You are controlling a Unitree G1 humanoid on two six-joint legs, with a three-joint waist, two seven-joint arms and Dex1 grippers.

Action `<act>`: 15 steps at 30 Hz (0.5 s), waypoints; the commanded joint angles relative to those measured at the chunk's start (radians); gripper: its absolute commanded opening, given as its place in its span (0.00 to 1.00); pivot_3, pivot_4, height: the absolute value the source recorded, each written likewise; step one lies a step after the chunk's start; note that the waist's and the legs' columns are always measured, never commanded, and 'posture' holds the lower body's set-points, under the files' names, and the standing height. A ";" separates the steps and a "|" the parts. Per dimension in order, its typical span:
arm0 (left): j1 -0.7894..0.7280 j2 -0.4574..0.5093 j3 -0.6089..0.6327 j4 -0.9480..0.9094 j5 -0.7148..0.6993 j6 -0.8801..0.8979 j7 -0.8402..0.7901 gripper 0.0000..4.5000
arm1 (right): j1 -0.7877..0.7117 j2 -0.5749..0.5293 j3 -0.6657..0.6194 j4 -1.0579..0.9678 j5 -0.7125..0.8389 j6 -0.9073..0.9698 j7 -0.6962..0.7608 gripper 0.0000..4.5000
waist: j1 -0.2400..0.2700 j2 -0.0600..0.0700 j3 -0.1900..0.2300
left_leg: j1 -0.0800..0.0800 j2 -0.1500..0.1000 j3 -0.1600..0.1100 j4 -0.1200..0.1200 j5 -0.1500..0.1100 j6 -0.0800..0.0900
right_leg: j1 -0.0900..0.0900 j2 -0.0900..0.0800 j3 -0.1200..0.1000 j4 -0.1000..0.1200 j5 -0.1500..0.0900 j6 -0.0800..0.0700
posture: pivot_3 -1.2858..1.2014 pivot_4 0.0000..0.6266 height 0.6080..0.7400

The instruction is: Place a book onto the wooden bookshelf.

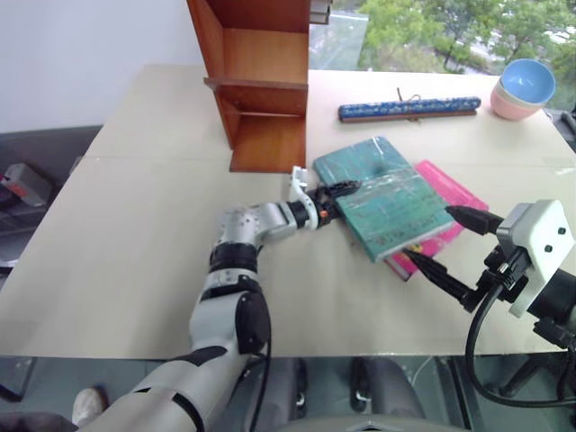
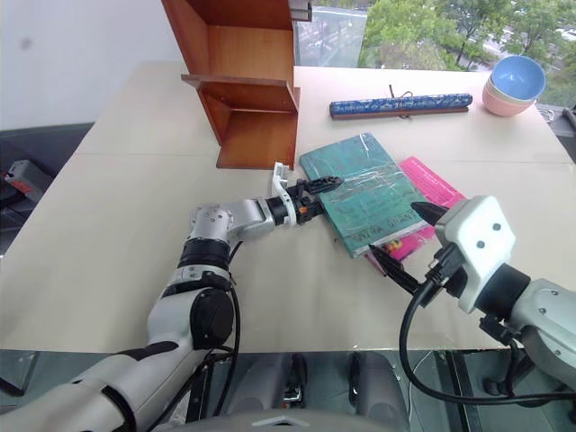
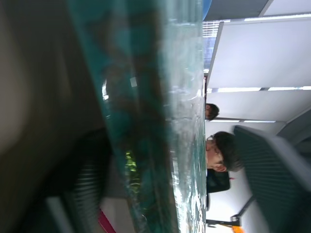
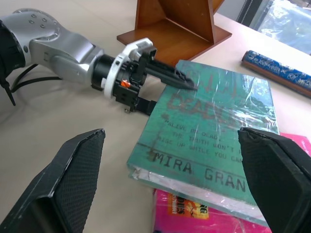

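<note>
Left gripper (image 4: 163, 92): centre frame, jaws partly spread astride the near-left edge of the book (image 1: 387, 193), 1 finger (image 4: 170, 75) on the cover, 1 beneath; grip not confirmed.
Right gripper (image 1: 450, 245): lower right, 2 fingers wide apart, empty.
Book: on pink book (image 1: 441, 193), centre tabletop (image 1: 135, 225).
Wooden bookshelf (image 1: 261, 81): upper centre.

The beige tabletop (image 1: 135, 252) carries the wooden bookshelf (image 1: 256, 85) at its far side, a long blue patterned case (image 1: 409, 109), stacked bowls (image 1: 523, 88) at the far right, and a pink book (image 1: 445, 193) underneath the book (image 1: 382, 193).
</note>
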 commanded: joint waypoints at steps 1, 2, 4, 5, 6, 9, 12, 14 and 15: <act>-0.017 -0.005 0.029 0.024 -0.021 0.027 -0.003 0.48 | 0.000 -0.021 -0.008 -0.015 0.009 -0.044 -0.033 1.00 | 0.001 0.000 0.000 | 0.000 0.000 0.000 0.000 0.000 0.000 | 0.000 0.000 0.000 0.000 0.000 0.000 | 0.52 0.24 0.98; -0.016 -0.002 0.031 0.021 -0.020 0.033 -0.006 0.37 | 0.005 -0.022 -0.007 -0.015 0.011 -0.049 -0.038 1.00 | 0.001 0.000 0.000 | 0.000 0.000 0.000 0.000 0.000 0.000 | 0.000 0.000 0.000 0.000 0.000 0.000 | 0.52 0.24 0.98; -0.016 0.001 0.042 0.014 -0.030 0.053 -0.009 0.27 | 0.015 -0.027 -0.004 -0.015 0.010 -0.059 -0.045 1.00 | 0.001 0.000 0.000 | 0.000 0.000 0.000 0.000 0.000 0.000 | 0.000 0.000 0.000 0.000 0.000 0.000 | 0.52 0.24 0.98; -0.016 0.003 0.049 0.003 -0.040 0.069 -0.012 0.13 | 0.019 -0.028 -0.004 -0.015 0.009 -0.063 -0.048 1.00 | 0.002 0.000 0.000 | 0.000 0.000 0.000 0.000 0.000 0.000 | 0.000 0.000 0.000 0.000 0.000 0.000 | 0.52 0.24 0.98; -0.022 0.012 0.071 -0.014 -0.074 0.110 -0.014 0.11 | 0.027 -0.028 -0.009 -0.015 0.010 -0.070 -0.051 1.00 | 0.002 0.000 0.000 | 0.000 0.000 0.000 0.000 0.000 0.000 | 0.000 0.000 0.000 0.000 0.000 0.000 | 0.52 0.24 0.98; -0.041 0.046 0.119 -0.076 -0.157 0.221 -0.014 0.02 | 0.060 -0.028 -0.036 -0.015 0.023 -0.097 -0.054 1.00 | 0.001 0.000 0.000 | 0.000 0.000 0.000 0.000 0.000 0.000 | 0.000 0.000 0.000 0.000 0.000 0.000 | 0.52 0.24 0.98; -0.076 0.084 0.141 -0.153 -0.218 0.319 -0.008 0.02 | 0.108 -0.023 -0.087 -0.015 0.036 -0.132 -0.044 1.00 | 0.002 0.000 0.001 | -0.001 0.000 0.000 0.000 0.000 0.000 | -0.001 0.000 0.000 0.000 0.000 0.000 | 0.52 0.24 0.98; -0.124 0.125 0.110 -0.263 -0.251 0.350 -0.046 0.02 | 0.128 0.005 -0.147 -0.015 0.082 -0.158 -0.051 1.00 | 0.003 -0.001 0.001 | -0.001 0.000 -0.001 0.000 0.000 0.000 | -0.001 0.000 0.000 0.000 0.000 0.000 | 0.52 0.24 0.98; -0.149 0.157 0.061 -0.356 -0.251 0.336 -0.098 0.02 | 0.134 0.017 -0.178 -0.015 0.109 -0.173 -0.052 1.00 | 0.004 -0.002 0.002 | -0.001 0.000 0.000 0.000 0.000 0.000 | -0.001 0.000 0.000 0.000 0.000 0.000 | 0.52 0.24 0.98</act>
